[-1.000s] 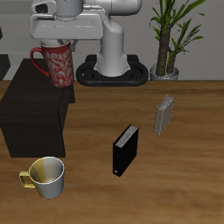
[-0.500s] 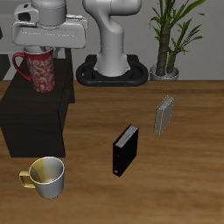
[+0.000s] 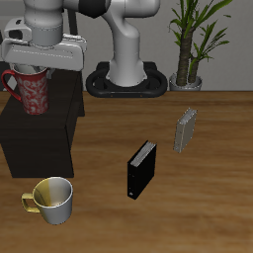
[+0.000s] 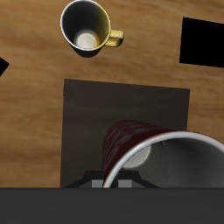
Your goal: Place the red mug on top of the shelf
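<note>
The red mug [image 3: 32,91], dark red with a mottled pinkish pattern and a white inside, hangs upright in my gripper [image 3: 34,71], which is shut on its rim. It is held just above the flat top of the shelf [image 3: 40,133], a low matte black cabinet. Its handle points away from the robot base's side. In the wrist view the red mug [image 4: 149,153] fills the near field above the shelf's dark top [image 4: 96,114]. My fingertips are partly hidden behind the mug's rim.
A yellow-and-white mug [image 3: 51,199] stands near the table's front edge, before the shelf; it also shows in the wrist view [image 4: 86,27]. A small upright black book [image 3: 141,169] and a grey book [image 3: 185,129] stand mid-table. A potted plant [image 3: 190,44] stands at the back.
My gripper has carried the red mug sideways from beside the robot base to over the shelf's top, and lowered it.
</note>
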